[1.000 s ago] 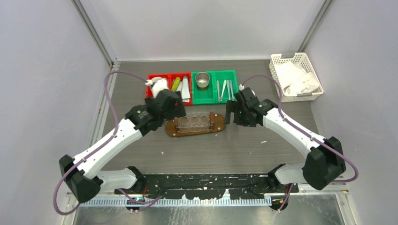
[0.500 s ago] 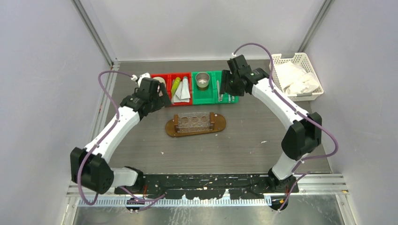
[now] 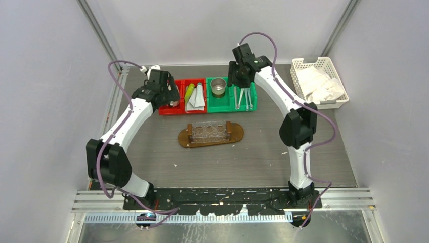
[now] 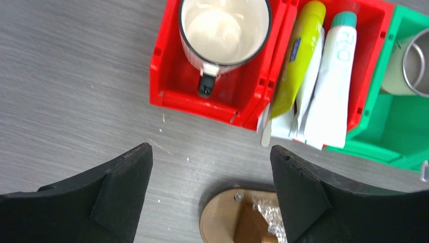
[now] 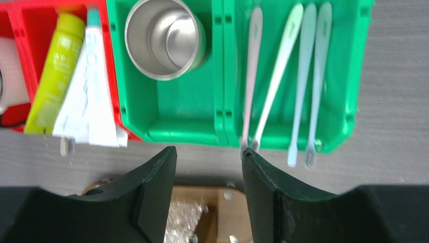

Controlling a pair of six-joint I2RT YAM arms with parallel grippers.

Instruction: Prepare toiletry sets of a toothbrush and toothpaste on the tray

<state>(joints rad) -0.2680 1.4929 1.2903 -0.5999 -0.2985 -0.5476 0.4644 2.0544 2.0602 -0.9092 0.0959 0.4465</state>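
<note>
Since 1 s ago: both arms swung from beside the wooden tray (image 3: 235, 134) toward the far side. Now the left gripper (image 4: 211, 149) hangs at the red bins' (image 3: 165, 111) near edge, the right gripper (image 5: 208, 151) at the green bins' (image 3: 222, 107) near edge.

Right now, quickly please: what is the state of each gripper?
Left gripper: open, holding nothing.
Right gripper: open, holding nothing.

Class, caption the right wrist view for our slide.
Right gripper poised by four toothbrushes in a green bin, steel cup alongside.
</note>
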